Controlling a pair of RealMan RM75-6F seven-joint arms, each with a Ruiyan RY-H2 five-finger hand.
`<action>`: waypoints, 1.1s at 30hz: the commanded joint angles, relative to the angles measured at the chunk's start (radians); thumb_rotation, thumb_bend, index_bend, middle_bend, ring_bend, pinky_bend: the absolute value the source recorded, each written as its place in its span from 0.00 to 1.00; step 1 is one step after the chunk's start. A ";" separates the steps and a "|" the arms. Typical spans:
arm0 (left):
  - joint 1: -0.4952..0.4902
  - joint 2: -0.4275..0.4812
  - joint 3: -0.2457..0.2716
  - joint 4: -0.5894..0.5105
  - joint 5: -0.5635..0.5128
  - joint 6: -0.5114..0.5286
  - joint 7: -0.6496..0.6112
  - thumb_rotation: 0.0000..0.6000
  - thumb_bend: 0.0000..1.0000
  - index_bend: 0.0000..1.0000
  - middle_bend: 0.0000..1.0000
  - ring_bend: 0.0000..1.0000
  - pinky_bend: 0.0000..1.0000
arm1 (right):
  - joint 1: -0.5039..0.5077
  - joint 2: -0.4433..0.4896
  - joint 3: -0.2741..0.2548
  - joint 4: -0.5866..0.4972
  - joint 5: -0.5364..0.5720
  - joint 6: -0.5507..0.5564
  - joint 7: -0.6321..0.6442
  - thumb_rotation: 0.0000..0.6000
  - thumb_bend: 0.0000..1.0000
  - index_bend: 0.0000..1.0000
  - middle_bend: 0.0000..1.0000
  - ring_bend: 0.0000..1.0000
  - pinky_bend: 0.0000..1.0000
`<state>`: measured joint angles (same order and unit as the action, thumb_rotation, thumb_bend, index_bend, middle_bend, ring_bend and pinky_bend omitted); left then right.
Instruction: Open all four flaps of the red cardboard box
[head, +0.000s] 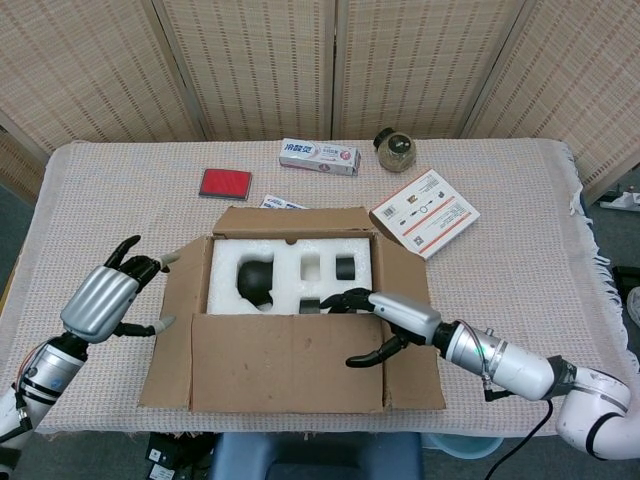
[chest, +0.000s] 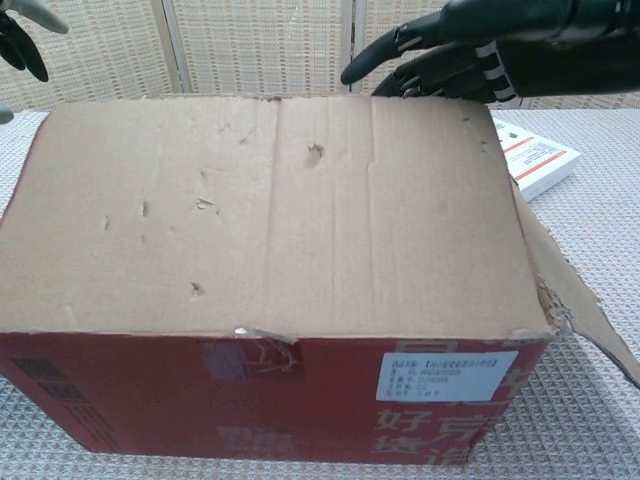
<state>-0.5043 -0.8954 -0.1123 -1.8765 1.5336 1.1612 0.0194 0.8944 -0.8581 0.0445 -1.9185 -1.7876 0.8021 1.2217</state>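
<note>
Fingers of the right hand are spread, the dark tips curled over the far edge of the near flap, thumb above the flap's right end; whether they actually pinch the cardboard cannot be told. In the chest view that flap stands raised and tilted, hiding the inside of the box (red on its front wall, with a white label), and the same fingers show above its top edge. The right flap lies folded outward under the right forearm.

Left of the box, the left hand hovers just beside the left flap, fingers apart and holding nothing, their tips close to the flap's upper corner.

Inside, white foam fills the box, with a black object seated in its left cut-out and smaller dark pieces in the others. The far flap is folded back.

Beyond the box on the counter sit a booklet, a red pad, a toothpaste carton and a small jar.
</note>
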 joint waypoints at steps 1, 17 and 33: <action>-0.003 0.001 -0.002 -0.005 0.000 -0.002 0.006 0.65 0.29 0.16 0.34 0.29 0.00 | 0.041 -0.015 -0.140 0.172 -0.271 0.274 0.526 0.47 0.07 0.15 0.27 0.20 0.00; -0.010 0.013 -0.008 -0.037 -0.015 -0.014 0.041 0.65 0.29 0.16 0.34 0.29 0.00 | 0.133 -0.103 -0.316 0.359 -0.474 0.598 0.821 0.47 0.07 0.15 0.27 0.20 0.00; -0.009 0.008 -0.010 -0.036 -0.019 -0.012 0.044 0.65 0.29 0.16 0.34 0.29 0.00 | 0.205 -0.095 -0.423 0.290 -0.517 0.593 0.689 0.47 0.07 0.14 0.27 0.20 0.00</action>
<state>-0.5134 -0.8878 -0.1219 -1.9130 1.5142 1.1488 0.0638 1.0936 -0.9560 -0.3727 -1.6215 -2.3089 1.4008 1.9286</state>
